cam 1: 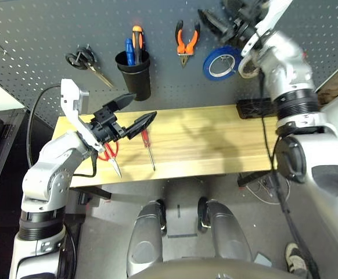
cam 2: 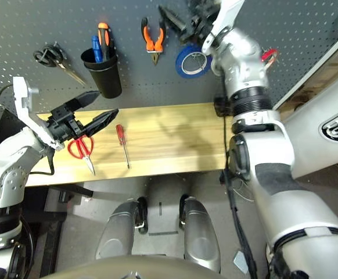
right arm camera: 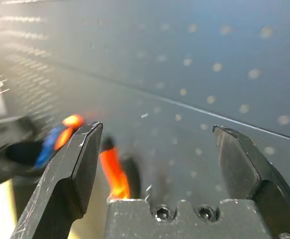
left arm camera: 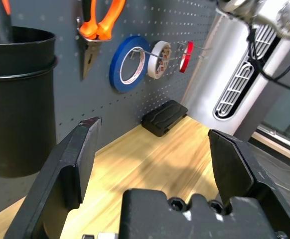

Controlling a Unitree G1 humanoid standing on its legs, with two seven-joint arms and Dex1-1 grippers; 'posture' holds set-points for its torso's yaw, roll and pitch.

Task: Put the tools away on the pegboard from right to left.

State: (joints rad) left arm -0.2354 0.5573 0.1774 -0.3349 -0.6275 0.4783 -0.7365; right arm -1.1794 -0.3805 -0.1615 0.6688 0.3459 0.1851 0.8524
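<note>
Item: red-handled screwdriver (cam 1: 148,146), mid-bench, next. We're hovering L gripper (cam 1: 133,110) apart, empty; R gripper (right arm camera: 157,144) apart by pegboard (cam 1: 41,35). We're advising shaft-aligned grip.

Wooden bench (cam 1: 215,145): red-handled scissors (cam 1: 110,154), small red-handled screwdriver (cam 1: 148,148), black block (cam 1: 255,107).

Black-handled scissors (cam 1: 86,61) hang at far left; blue tape roll (left arm camera: 126,63) and white tape roll (left arm camera: 159,59) hang on separate hooks; a black block (left arm camera: 164,117) rests on the counter (cam 1: 204,139).
</note>
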